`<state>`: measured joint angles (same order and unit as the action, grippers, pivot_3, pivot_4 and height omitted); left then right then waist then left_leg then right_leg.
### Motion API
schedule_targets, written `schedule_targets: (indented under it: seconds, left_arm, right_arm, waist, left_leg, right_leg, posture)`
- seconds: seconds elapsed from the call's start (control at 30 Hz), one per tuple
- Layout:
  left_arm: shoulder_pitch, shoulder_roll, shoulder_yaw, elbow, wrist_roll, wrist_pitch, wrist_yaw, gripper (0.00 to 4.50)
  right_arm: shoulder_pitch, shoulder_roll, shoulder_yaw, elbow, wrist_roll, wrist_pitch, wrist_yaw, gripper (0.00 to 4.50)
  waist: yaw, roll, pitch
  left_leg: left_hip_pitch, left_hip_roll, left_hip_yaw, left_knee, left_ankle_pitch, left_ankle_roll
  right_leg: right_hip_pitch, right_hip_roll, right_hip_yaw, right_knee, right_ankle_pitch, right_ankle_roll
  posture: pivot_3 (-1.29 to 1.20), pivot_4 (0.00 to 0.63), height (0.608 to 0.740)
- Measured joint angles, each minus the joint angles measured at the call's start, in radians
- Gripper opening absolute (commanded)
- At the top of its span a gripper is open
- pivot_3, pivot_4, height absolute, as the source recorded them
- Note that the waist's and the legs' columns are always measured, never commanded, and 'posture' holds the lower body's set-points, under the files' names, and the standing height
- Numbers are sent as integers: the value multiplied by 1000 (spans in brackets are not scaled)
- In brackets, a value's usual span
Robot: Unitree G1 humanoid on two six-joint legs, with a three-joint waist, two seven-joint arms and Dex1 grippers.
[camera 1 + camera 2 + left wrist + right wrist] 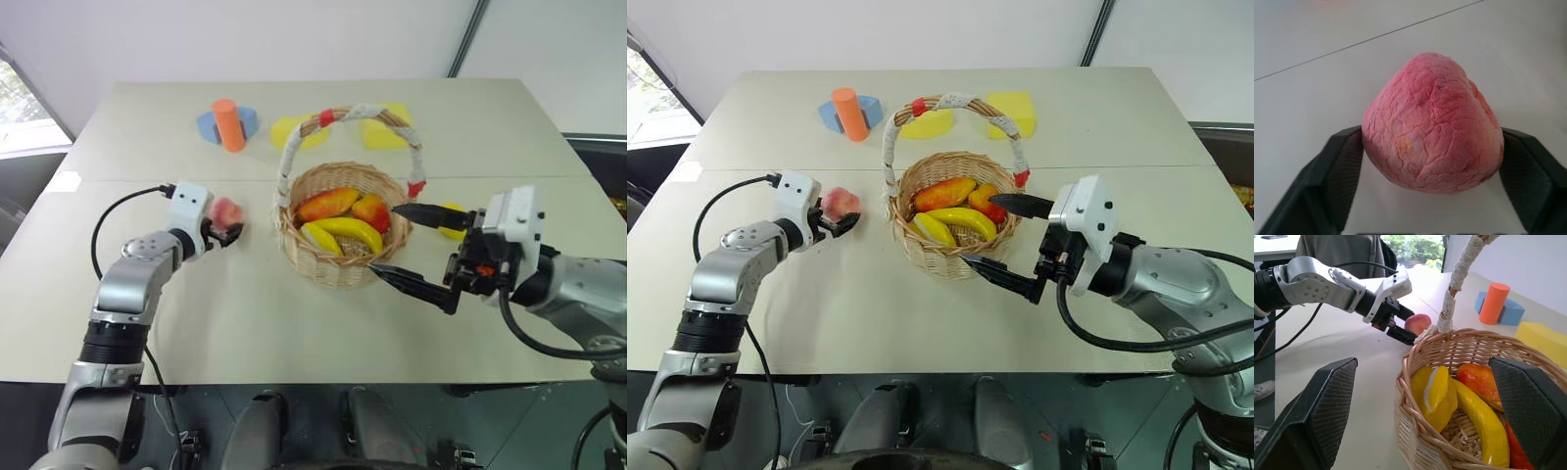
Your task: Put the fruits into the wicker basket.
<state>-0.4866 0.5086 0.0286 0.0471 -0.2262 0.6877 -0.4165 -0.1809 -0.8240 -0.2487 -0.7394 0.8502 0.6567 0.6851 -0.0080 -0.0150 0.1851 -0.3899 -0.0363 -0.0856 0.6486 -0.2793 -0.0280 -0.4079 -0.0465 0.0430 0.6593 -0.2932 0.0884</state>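
Setting: a pale table (294, 333) seen from the robot's head, its far edge along the upper part of the frame.
Far clutter: an orange cylinder (229, 124) stands upright in front of a blue block (209, 125) at upper left of centre; two flat yellow foam blocks (294, 130) lie to its right, partly behind the basket's handle.
Wicker basket: the round tan wicker basket (338, 266) sits at the centre of the frame, its tall arched handle (345, 116) wrapped in white with red bands.
Inside the basket: a yellow banana (348, 231) lies across the middle, an orange-red mango (328, 204) behind it, and a red-and-yellow fruit (372, 211) to the right; a cut yellow piece (1435, 394) rests against the near wall in the right wrist view.
Peach: the pink-red peach (226, 212) sits left of centre, just left of the basket and apart from it; up close its skin is wrinkled and mottled, with a small yellow patch.
Left gripper: the left gripper (227, 234) pinches the peach, a black finger (1339, 166) pressed against each side of it.
Right gripper: the right gripper (397, 242) is spread wide at the basket's right rim, one finger over the rim, the other at the outer wall, holding nothing.
In the way: the basket's rim and handle stand between the peach and the fruits inside.
Behind the right gripper: a small yellow object (453, 219), mostly hidden.
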Motion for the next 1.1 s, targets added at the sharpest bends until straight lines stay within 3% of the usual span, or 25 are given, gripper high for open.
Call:
schedule_targets:
  seconds: [0.07, 0.27, 0.4, 0.5, 0.6, 0.73, 0.87, 1.1]
  left_arm:
    - [0, -2, 0, 0, 1, -1, 6, 2630]
    - [64, 49, 51, -72, -27, -62, -63, 2630]
    - [181, 108, 194, -259, -236, -57, -254, 2630]
    - [170, 157, 227, -410, -392, 12, -345, 2630]
    - [68, 155, 156, -500, -441, 83, -335, 2630]
    - [-41, 68, -66, -521, -376, 115, -265, 2630]
    - [-118, -37, -202, -452, -286, 108, -200, 4420]
    - [-114, -51, -232, -407, -232, 46, -212, 4420]
  right_arm:
    - [-1, 0, 0, 0, -3, -9, 0, 4500]
    - [13, -1, -2, 6, -22, -22, 4, 4500]
    - [41, -8, -28, 54, -50, -35, 22, 4500]
    - [49, -15, -48, 110, -74, -53, 42, 4500]
    - [49, -18, -51, 144, -100, -68, 59, 4500]
    - [49, -19, -55, 166, -121, -82, 68, 4500]
    - [67, -18, -79, 176, -143, -86, 52, 4500]
    - [88, 45, -107, 277, -202, -79, -57, 4500]
  waist:
    - [0, 0, 0]
    - [-7, 0, 0]
    - [-1, 0, 0]
    - [17, 0, 0]
    - [23, 0, 0]
    - [18, 0, 0]
    - [14, 0, 0]
    - [13, 0, 0]
  left_leg:
    - [0, 0, 0, 0, 0, 0]
    - [0, 0, 1, -1, 0, 0]
    - [-1, 0, 1, 0, 0, 0]
    - [-1, -1, 1, 1, 0, 0]
    - [-1, -1, 0, 3, 0, 0]
    - [-1, -1, 1, 2, 0, 0]
    - [-1, 0, 1, 2, 0, 1]
    - [-1, 0, 2, 3, 0, 0]
  right_leg:
    - [0, 0, 0, 0, 0, 0]
    - [-1, 0, 1, 0, 0, 0]
    - [-1, -1, 0, -1, 0, 0]
    - [1, -2, 0, -1, 0, 0]
    - [3, -2, -1, -2, 1, 2]
    - [3, -1, 0, -2, 2, 3]
    - [2, 2, 0, -2, 2, 3]
    - [2, 1, 1, -1, 2, 3]
  posture:
    - [0, 150, 740]
    - [0, 150, 740]
    - [0, 150, 740]
    - [0, 150, 740]
    - [0, 150, 740]
    - [0, 150, 740]
    - [0, 150, 740]
    - [0, 150, 740]
